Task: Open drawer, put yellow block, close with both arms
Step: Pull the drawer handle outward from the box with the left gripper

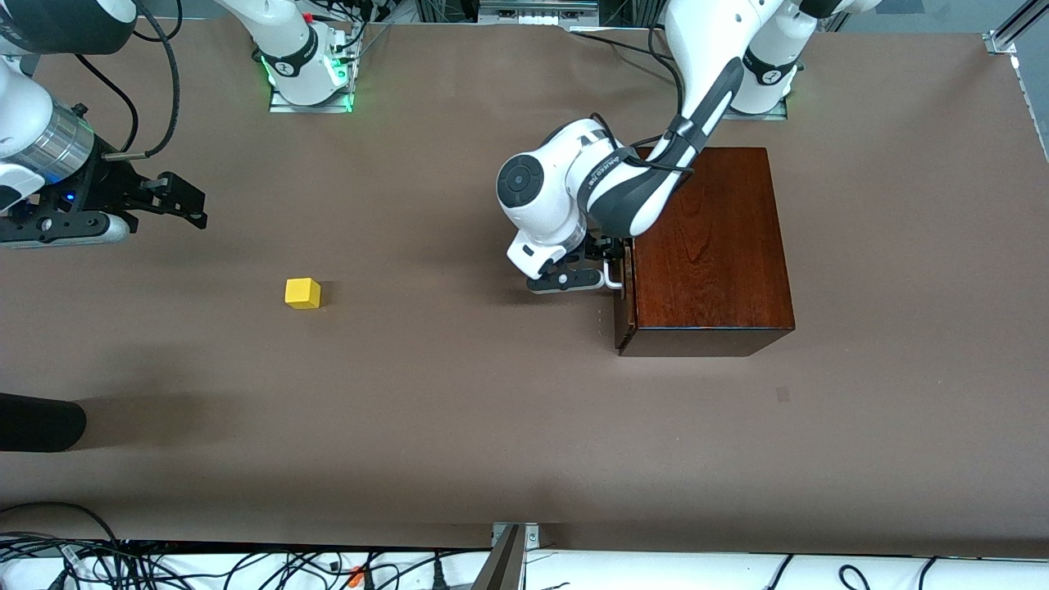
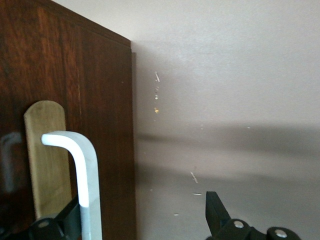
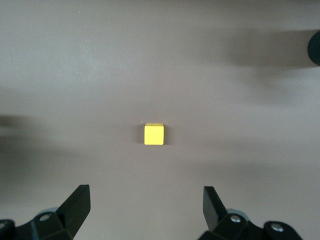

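Note:
The dark mahogany box [image 1: 713, 246] stands at the left arm's end of the table, and its drawer [image 1: 625, 303] looks pushed in. The drawer's white bar handle [image 1: 613, 277] faces the right arm's end. My left gripper [image 1: 605, 275] is open at the drawer front. In the left wrist view the handle [image 2: 87, 185] lies between the open fingers [image 2: 215, 212] of my left gripper [image 2: 142, 210], close to one of them. The yellow block [image 1: 302, 292] lies on bare table. My right gripper [image 1: 192, 201] hovers open and empty over the table. The block [image 3: 154, 134] lies ahead of my right gripper [image 3: 145, 192].
The brown table [image 1: 459, 426] carries only the box and the block. A black rounded object [image 1: 41, 422] juts in at the right arm's end, nearer the front camera. Cables run along the front edge.

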Controlling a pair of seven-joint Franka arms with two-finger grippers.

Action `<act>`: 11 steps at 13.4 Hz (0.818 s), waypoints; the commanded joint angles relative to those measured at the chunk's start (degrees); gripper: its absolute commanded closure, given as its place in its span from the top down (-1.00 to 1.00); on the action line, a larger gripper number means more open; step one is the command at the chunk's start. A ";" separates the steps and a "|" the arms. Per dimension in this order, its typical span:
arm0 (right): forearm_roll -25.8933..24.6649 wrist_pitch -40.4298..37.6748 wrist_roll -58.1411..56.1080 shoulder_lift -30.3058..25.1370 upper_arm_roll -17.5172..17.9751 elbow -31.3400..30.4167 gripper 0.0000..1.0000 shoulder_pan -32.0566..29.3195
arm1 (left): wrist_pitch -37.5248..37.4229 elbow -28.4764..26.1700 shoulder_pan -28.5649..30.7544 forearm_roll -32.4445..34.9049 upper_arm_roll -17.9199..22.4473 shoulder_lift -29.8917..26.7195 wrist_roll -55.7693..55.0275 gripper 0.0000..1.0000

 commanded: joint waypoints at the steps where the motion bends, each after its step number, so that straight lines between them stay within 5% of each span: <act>1: 0.16 -0.80 0.40 0.08 0.01 0.65 1.00 -0.05 | 4.20 0.34 -0.56 -5.80 -0.70 0.02 -0.51 1.00; 11: 0.25 -0.80 0.40 0.17 0.01 0.65 1.00 -0.05 | 8.78 1.91 -3.99 -9.07 -0.97 1.69 -5.60 1.00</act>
